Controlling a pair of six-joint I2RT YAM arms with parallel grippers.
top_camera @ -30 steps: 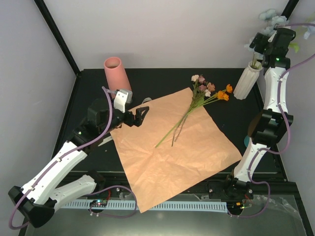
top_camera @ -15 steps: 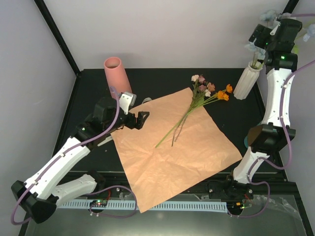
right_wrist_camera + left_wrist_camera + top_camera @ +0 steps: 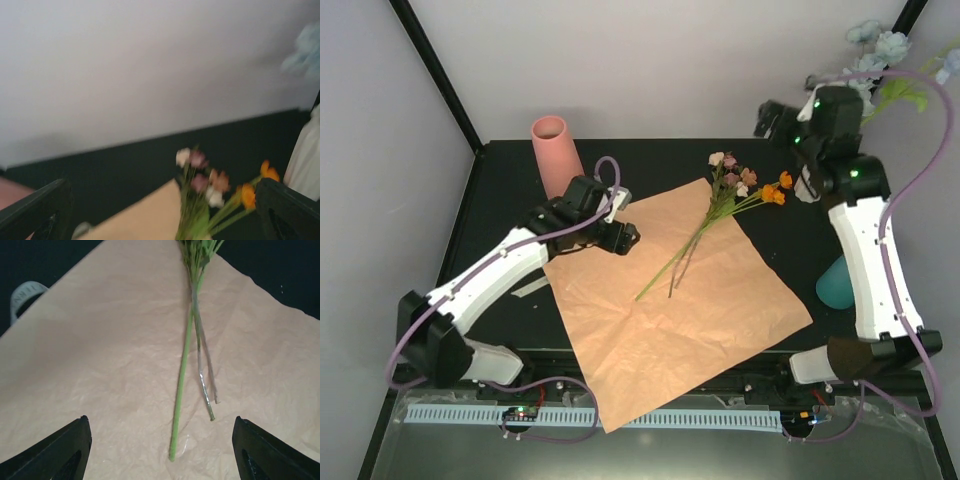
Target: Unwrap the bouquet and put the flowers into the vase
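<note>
Peach paper (image 3: pixel 670 300), crinkled and spread flat, covers the middle of the black table (image 3: pixel 495 200). One corner points at the far edge and the opposite corner laps over the near edge. On its far-right part lie the flowers (image 3: pixel 705 228): thin green stems bunched together, cut ends toward the near-left. Their small pink, dusky red, cream and orange heads fan out just past the paper's edge onto the table.

The white ribbed vase (image 3: pixel 807 183) stands at the far-right corner, mostly hidden behind the right arm (image 3: pixel 870 240), with pale blue blooms (image 3: pixel 880 45) high above it.

The left claw (image 3: pixel 160 432) hangs over the paper's far-left side, spread wide and holding nothing, with the stem ends lying ahead of it. The right claw (image 3: pixel 162 205) is raised near the far edge, also spread and holding nothing.

A pink cylinder vase (image 3: pixel 555 150) stands toward the far-left corner, apart from the paper. A teal vase (image 3: pixel 840 285) sits by the right edge, just beside the paper's right corner. Strips of bare table run along the left and far edges.
</note>
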